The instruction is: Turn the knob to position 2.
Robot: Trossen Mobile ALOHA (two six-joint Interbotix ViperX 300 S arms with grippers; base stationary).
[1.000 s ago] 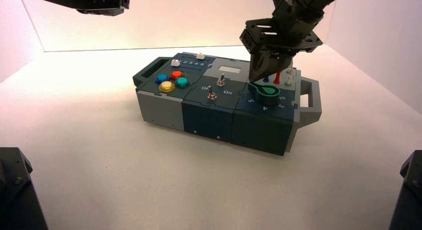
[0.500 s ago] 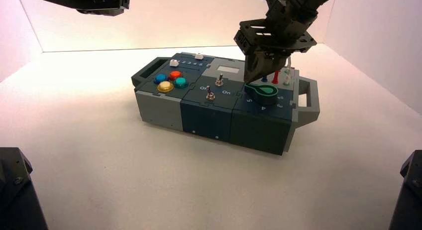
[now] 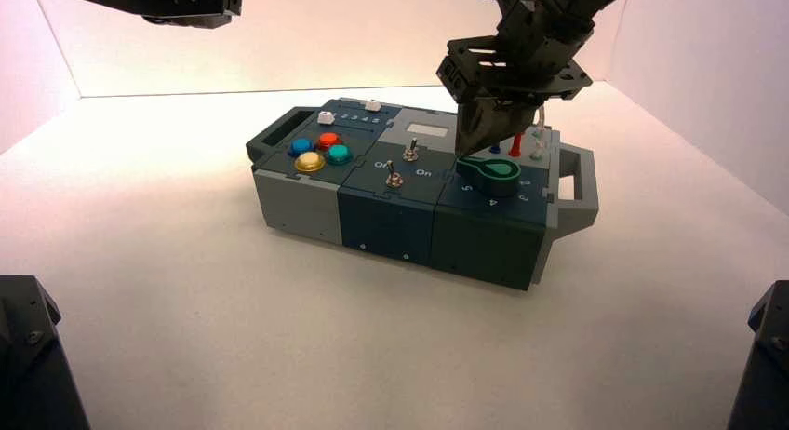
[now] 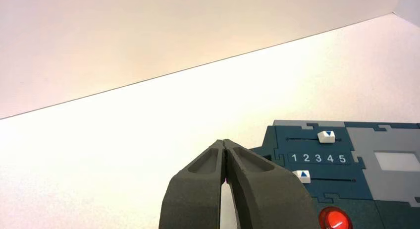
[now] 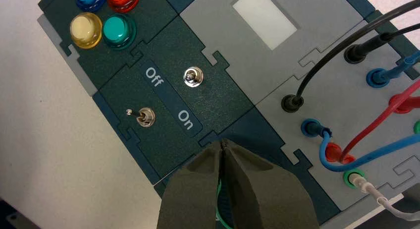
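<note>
right tool (image 3: 481, 143) together, just above knob (image 3: 493, 172) | left tool (image 4: 225, 145) together, parked

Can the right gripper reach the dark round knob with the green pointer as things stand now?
Probably yes. The right gripper, fingers shut, hangs just above the knob, with nothing between them. The left gripper waits far away.

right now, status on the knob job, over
Right gripper shut, tips just above the knob, behind its pointer. Left gripper shut, parked high off the box's left end. Nothing blocking the knob.
</note>
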